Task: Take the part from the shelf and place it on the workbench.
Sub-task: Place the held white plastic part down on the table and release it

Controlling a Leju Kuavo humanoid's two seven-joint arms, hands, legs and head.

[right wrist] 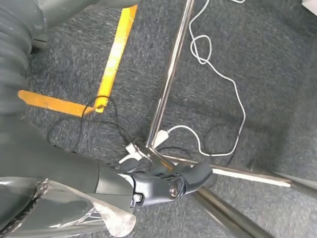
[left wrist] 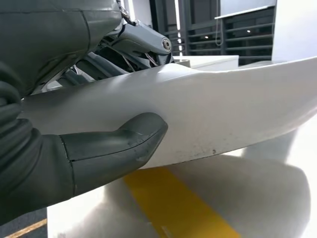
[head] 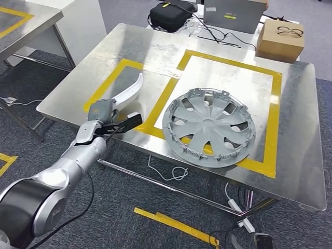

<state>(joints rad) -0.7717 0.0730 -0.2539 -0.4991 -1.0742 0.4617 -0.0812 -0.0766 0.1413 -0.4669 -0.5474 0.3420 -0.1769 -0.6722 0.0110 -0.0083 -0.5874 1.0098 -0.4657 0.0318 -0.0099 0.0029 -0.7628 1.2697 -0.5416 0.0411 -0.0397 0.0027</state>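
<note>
A long curved white part (head: 131,89) lies over the left yellow-taped square of the metal workbench (head: 297,155). My left hand (head: 107,116) grips its near end at the bench's front left edge. In the left wrist view the thumb (left wrist: 119,144) presses on the white part (left wrist: 224,114), which hangs close over its own reflection and a yellow tape line; I cannot tell if it touches the bench. My right hand (right wrist: 164,183) hangs low over the carpet beside a bench leg, fingers stretched out and holding nothing.
A grey wheel cover (head: 208,126) lies in the larger yellow-taped square to the right. At the far edge sit a cardboard box (head: 281,40) with glasses on it, a black bag (head: 168,14) and cables. Another table (head: 23,26) stands at the far left.
</note>
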